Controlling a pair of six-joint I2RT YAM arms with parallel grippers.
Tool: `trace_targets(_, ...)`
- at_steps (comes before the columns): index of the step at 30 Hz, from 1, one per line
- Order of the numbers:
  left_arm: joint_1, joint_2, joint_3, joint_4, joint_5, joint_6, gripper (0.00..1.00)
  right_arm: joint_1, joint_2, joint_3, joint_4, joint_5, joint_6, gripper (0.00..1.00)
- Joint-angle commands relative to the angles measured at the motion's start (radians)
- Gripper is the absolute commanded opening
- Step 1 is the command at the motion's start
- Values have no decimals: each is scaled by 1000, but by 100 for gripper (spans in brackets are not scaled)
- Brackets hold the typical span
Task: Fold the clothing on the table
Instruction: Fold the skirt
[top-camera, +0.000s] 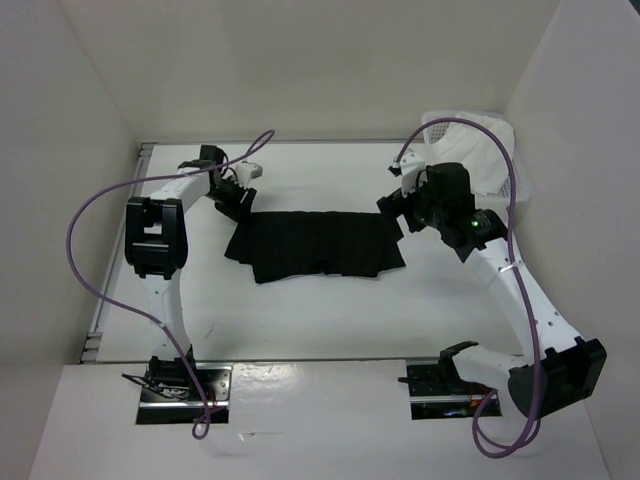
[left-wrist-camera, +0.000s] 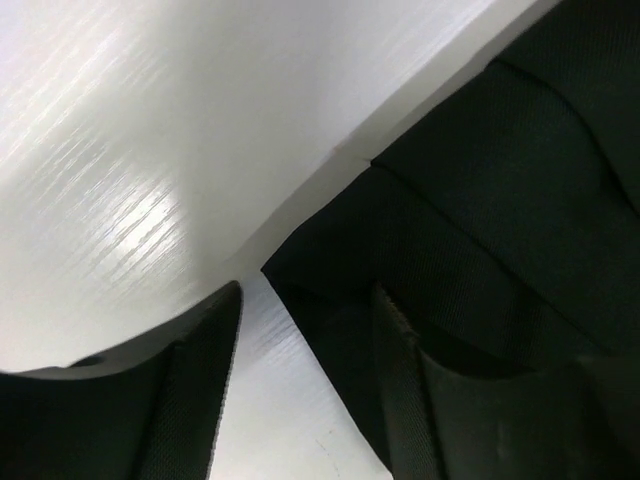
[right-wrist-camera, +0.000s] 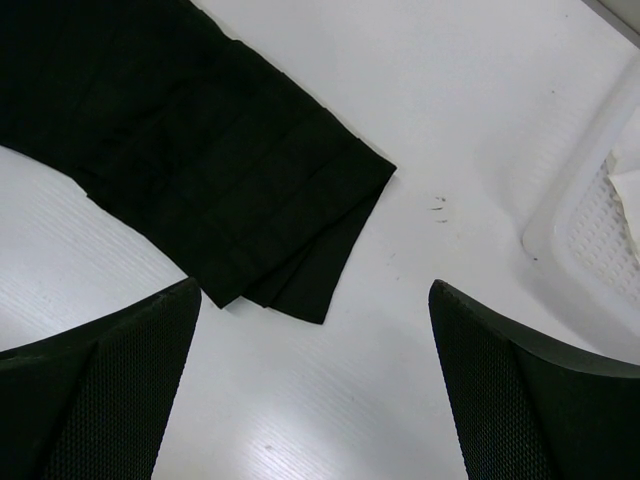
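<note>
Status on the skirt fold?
Left pincer open astride black skirt corner. Right pincer open above table, off other end. Skirt flat. Mesh basket holds white cloth.

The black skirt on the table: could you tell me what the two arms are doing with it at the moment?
The arms are set to fold the skirt, which lies flat on the white table. The left gripper is down at the skirt's far left corner, jaws apart with the fabric edge between them, not yet clamped. The right gripper hovers open over bare table just off the skirt's right end, holding nothing.
</note>
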Motion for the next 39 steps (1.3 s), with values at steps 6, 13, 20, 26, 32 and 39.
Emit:
trace_targets(6,-6,41,32,-68,95,93,49,-8,-34,-13,26,-4,8,99)
trace_targets(13,-6,41,23,-66,80,65,5,-8,23,-22,2,-15,17,99)
trace_targets(20,34,-20,-58,-48,62,2,0,-40,176,-28,3,16,92,99)
trace_targets(26,80,-103,-163,-38,39,-28,0,-129,368,102,-9,3,115,99)
trace_targets(32,120,-134,-233,-29,39,-48,0,-161,466,134,-9,3,103,99)
trace_targets(39,182,-164,-293,3,39,-68,0,-183,531,162,-9,-107,91,99)
